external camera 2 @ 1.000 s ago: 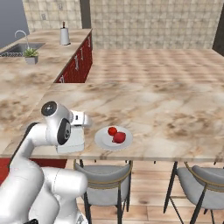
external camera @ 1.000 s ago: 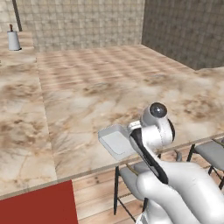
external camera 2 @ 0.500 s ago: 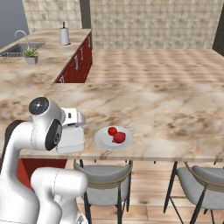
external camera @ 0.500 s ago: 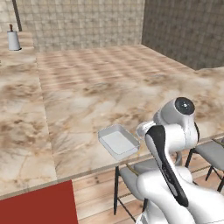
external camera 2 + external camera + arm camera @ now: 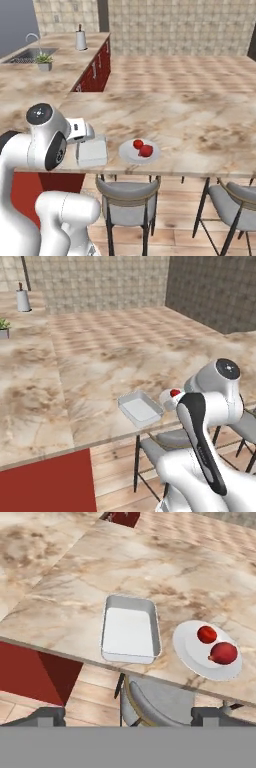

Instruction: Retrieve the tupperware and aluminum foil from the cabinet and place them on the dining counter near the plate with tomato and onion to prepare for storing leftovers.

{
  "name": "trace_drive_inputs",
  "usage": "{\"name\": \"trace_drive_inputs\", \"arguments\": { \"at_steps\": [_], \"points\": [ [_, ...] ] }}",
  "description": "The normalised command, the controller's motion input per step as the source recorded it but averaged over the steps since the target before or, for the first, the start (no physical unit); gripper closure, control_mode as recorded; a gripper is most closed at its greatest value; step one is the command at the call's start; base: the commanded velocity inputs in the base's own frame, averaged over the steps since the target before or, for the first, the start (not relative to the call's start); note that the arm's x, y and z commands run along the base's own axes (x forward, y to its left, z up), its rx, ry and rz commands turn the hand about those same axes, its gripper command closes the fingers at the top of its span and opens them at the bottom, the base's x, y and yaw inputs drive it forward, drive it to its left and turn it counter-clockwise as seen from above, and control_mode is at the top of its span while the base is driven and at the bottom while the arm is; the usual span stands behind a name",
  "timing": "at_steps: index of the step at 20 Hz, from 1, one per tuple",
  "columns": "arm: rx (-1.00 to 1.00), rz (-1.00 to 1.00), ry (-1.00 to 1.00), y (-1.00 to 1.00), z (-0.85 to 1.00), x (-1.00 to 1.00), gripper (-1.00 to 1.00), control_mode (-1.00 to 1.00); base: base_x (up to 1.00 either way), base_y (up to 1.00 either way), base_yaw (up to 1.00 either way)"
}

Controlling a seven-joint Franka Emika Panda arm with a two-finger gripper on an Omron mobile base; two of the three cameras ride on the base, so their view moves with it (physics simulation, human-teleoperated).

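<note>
My claw [image 5: 128,714] hangs with fingers wide apart and empty; the tupperware [image 5: 130,630] sits on the dining counter [image 5: 75,587] right at its near edge, just left of the plate [image 5: 192,649]. Any clip as I swing off could probably tip it over the edge

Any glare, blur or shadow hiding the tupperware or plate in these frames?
Hand view: tupperware and plate sharp, evenly lit, faint shadows. Left base view: the arm hides most of the plate. Right base view: soft but readable; the arm overlaps the tupperware.
</note>
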Motion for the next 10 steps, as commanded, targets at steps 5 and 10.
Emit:
{"name": "trace_drive_inputs", "arguments": {
  "at_steps": [5, 10],
  "points": [
    [0.0, 0.0, 0.0, 0.0, 0.0, 0.0, -1.0, 1.0, -0.77, 0.96, 0.21],
    [0.0, 0.0, 0.0, 0.0, 0.0, 0.0, -1.0, 1.0, -0.12, 1.0, 0.35]
  ]
}}
